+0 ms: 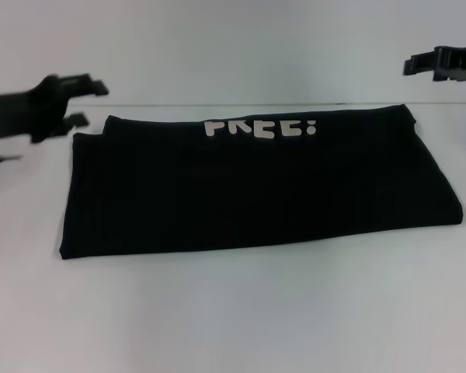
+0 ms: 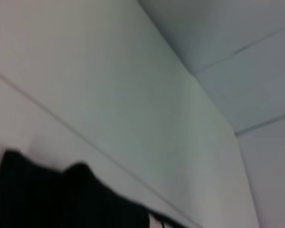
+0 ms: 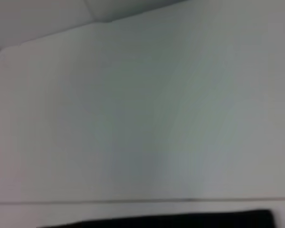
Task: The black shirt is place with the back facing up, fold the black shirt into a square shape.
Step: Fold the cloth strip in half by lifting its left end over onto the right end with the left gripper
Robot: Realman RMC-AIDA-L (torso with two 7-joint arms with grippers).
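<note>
The black shirt [image 1: 256, 183] lies folded into a wide rectangle in the middle of the white table, with cream-white lettering [image 1: 258, 128] showing along its far edge. My left gripper [image 1: 89, 101] hovers open at the far left, just beyond the shirt's far left corner, holding nothing. My right gripper [image 1: 419, 64] is raised at the far right, beyond the shirt's far right corner and apart from it. A corner of the shirt also shows in the left wrist view [image 2: 47, 199], and its edge shows in the right wrist view [image 3: 180, 221].
The white table [image 1: 233, 311] stretches bare in front of the shirt. A seam in it runs just behind the shirt, with more white table beyond.
</note>
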